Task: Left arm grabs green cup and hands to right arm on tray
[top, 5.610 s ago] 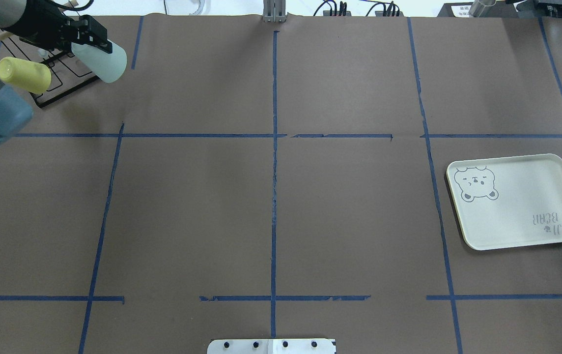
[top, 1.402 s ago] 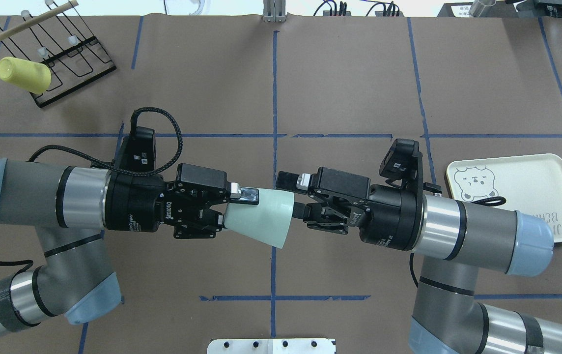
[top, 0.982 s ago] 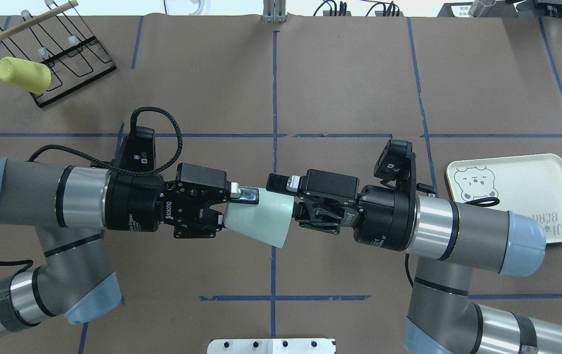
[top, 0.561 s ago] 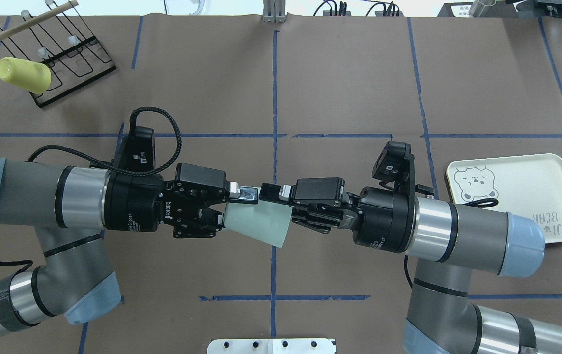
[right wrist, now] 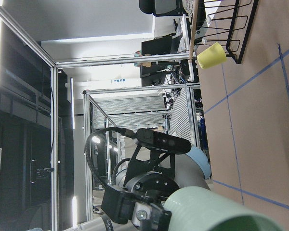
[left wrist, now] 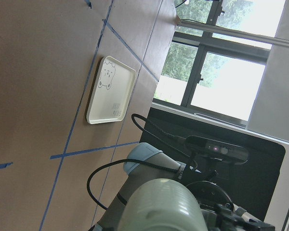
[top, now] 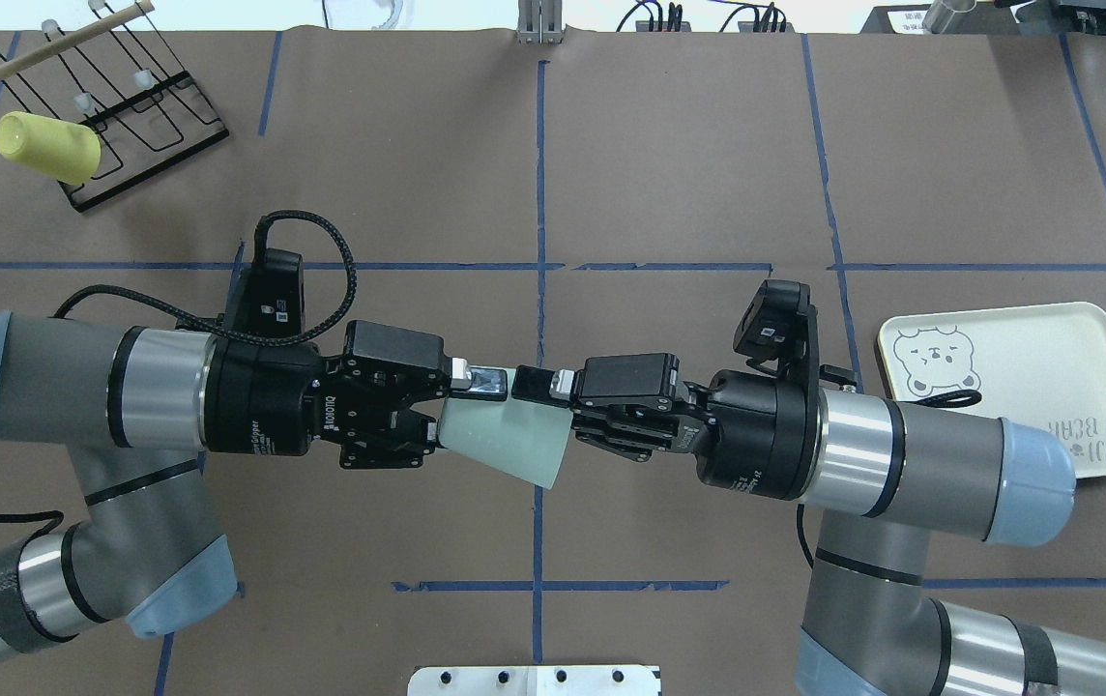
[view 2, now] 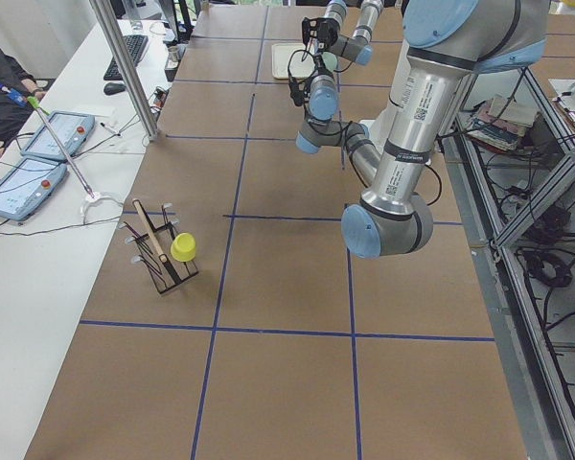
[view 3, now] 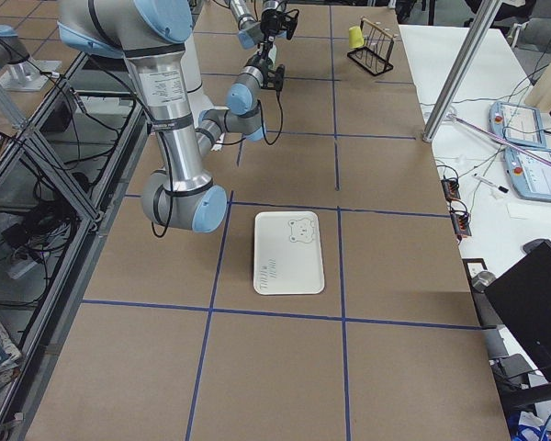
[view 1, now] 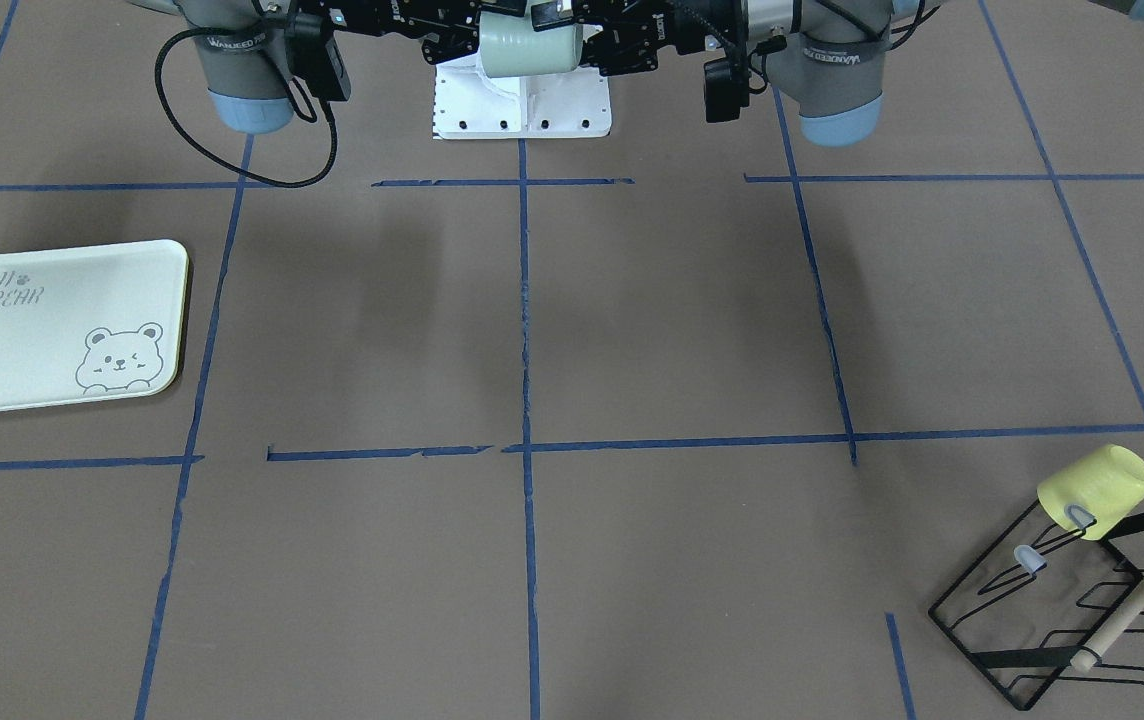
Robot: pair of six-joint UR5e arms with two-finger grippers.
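The green cup [top: 505, 440] hangs on its side in mid-air above the table [top: 688, 164], well apart from the tray [top: 1017, 387]. The left gripper [top: 456, 411] is clamped on its narrow base end, on the side away from the tray. The right gripper [top: 553, 406], nearer the tray, is partly closed at the wide rim. A yellow cup [top: 47, 147] sits on a wire rack [top: 147, 126], farthest from the tray.
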